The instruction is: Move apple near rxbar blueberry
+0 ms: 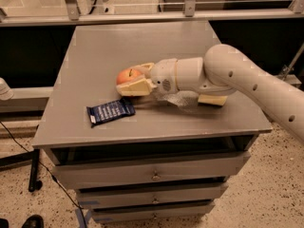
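Observation:
The apple (pixel 127 75) is small, round and red-orange, in the middle of the grey table (pixel 118 42). My gripper (pixel 133 79) reaches in from the right on a white arm, and its cream fingers (pixel 135 87) are opening around the apple, one in front and one behind. The apple rests on the tabletop. The rxbar blueberry (pixel 110 111), a flat navy wrapper with white lettering, lies on the table just left of and in front of the apple, a short gap away.
A pale yellow sponge (pixel 213 99) lies under my arm at the right. A crumpled clear plastic wrapper (pixel 179 99) sits beside it. The table has drawers (pixel 152 175) below its front edge. A railing runs behind the table.

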`<control>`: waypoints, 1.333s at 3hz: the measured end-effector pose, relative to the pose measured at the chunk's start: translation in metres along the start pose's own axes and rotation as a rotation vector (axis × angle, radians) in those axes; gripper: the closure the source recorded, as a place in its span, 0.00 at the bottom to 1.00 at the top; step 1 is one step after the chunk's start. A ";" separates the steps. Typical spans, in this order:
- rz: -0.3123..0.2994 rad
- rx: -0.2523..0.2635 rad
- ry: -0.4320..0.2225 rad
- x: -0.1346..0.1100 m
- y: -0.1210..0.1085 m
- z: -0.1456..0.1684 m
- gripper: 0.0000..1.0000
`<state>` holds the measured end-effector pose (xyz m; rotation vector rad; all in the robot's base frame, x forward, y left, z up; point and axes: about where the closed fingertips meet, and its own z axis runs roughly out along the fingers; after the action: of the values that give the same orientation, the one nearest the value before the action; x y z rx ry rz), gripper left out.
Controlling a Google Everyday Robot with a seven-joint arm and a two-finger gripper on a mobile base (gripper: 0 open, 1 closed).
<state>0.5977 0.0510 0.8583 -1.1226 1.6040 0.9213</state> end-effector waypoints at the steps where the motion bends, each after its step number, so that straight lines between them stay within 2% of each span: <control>1: -0.027 0.009 -0.002 0.000 -0.008 0.000 0.13; 2: -0.045 0.015 -0.003 -0.002 -0.012 -0.003 0.00; 3: -0.060 0.023 -0.002 -0.007 -0.010 -0.008 0.00; 4: -0.088 0.073 0.009 -0.011 -0.007 -0.036 0.00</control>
<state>0.5965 0.0179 0.8788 -1.1386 1.5705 0.7949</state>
